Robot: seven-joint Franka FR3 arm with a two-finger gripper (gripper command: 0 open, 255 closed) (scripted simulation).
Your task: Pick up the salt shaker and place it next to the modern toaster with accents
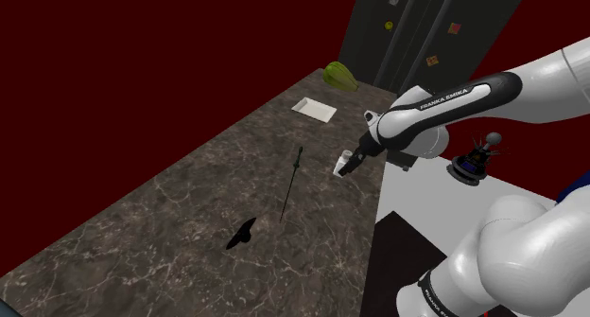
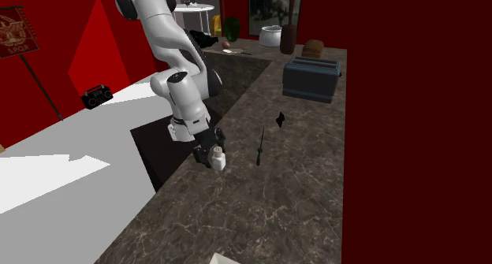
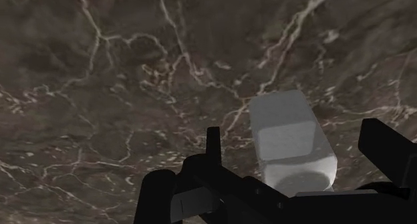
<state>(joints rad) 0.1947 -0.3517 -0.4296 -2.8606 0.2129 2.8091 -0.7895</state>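
The salt shaker (image 3: pixel 292 139) is a pale grey-white block standing on the dark marbled counter (image 3: pixel 100 89). My black gripper (image 3: pixel 301 149) is open around it: one finger on each side, neither touching it. In the shoulder view the gripper (image 1: pixel 352 164) hangs low over the shaker (image 1: pixel 339 162) near the counter's stand-side edge. The second exterior view shows the shaker (image 2: pixel 218 160) just under the gripper (image 2: pixel 211 154). The toaster (image 2: pixel 313 77) is a blue-grey box farther along the counter, well away from the shaker.
A thin black rod (image 1: pixel 291 183) and a small black object (image 1: pixel 243 233) lie on the counter beyond the shaker. A white pad (image 1: pixel 314 109) and a green object (image 1: pixel 340 76) sit at the far end. Jars and a pot (image 2: pixel 272 35) stand behind the toaster.
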